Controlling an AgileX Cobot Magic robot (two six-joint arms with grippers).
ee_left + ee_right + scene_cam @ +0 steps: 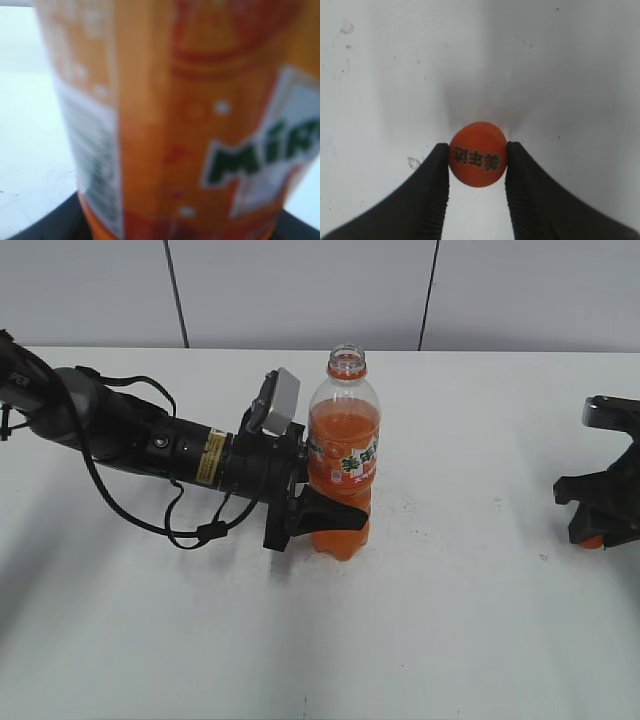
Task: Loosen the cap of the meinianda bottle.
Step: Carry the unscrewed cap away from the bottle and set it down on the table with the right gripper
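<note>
The meinianda bottle (pixel 343 455) stands upright mid-table, its mouth open with no cap on it. My left gripper (pixel 325 502) is shut on the bottle's lower body from the left. In the left wrist view the orange label (pixel 165 125) fills the frame, blurred. My right gripper (pixel 477 152) is shut on the orange cap (pixel 478 153), whose dark print faces the camera, close above the white table. In the exterior view the right gripper (pixel 603 508) sits at the far right edge, with a bit of orange (pixel 593 539) below it.
The white table (pixel 460 620) stretches around the bottle. A grey panelled wall (pixel 300 290) runs along the back. The left arm's black body and cable (pixel 150 440) lie across the left side of the table.
</note>
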